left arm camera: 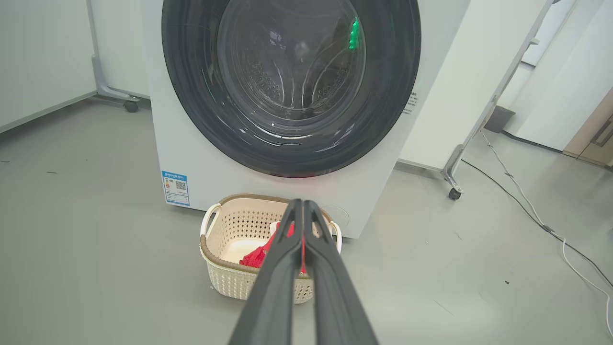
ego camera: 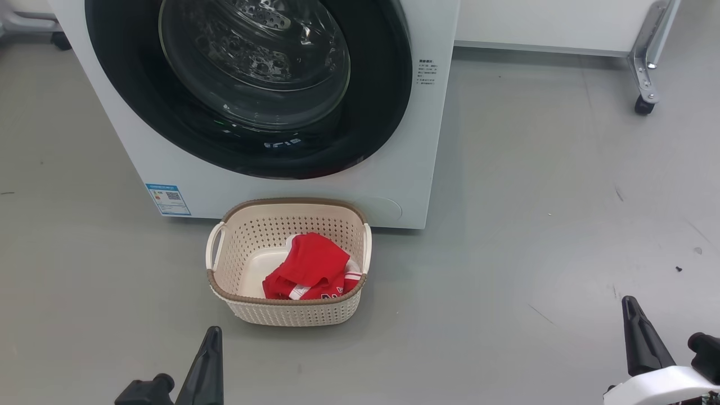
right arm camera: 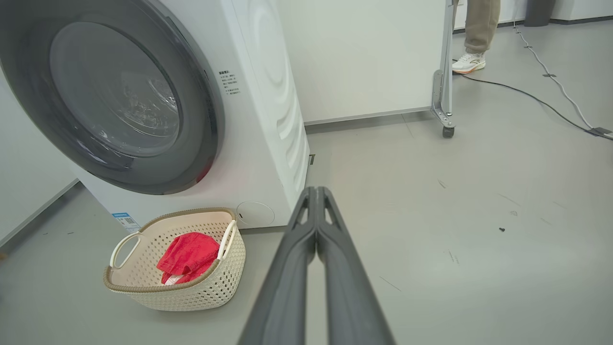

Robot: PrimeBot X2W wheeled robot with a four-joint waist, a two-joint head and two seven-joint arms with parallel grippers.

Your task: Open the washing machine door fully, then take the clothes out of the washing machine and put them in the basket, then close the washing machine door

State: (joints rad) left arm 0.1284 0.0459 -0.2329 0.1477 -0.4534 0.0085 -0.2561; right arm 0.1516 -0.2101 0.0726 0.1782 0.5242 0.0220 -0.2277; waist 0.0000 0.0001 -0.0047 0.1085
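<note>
The white washing machine (ego camera: 405, 185) stands on the grey floor with its round black-rimmed door (ego camera: 253, 84) closed flat against the front; the steel drum shows through the glass. Right in front of it sits the cream basket (ego camera: 287, 312) with red clothes (ego camera: 309, 270) inside. The basket (left arm camera: 230, 282) and door (left arm camera: 292, 86) also appear in the left wrist view, and the basket (right arm camera: 201, 292) with the clothes (right arm camera: 189, 254) in the right wrist view. My left gripper (left arm camera: 302, 203) hangs shut and empty short of the basket. My right gripper (right arm camera: 316, 190) is shut and empty, well right of it.
A wheeled metal frame leg (ego camera: 644, 84) stands at the right rear beside a white panel. A cable (left arm camera: 536, 211) runs over the floor to the right. A person's leg and shoe (right arm camera: 469, 60) show far back.
</note>
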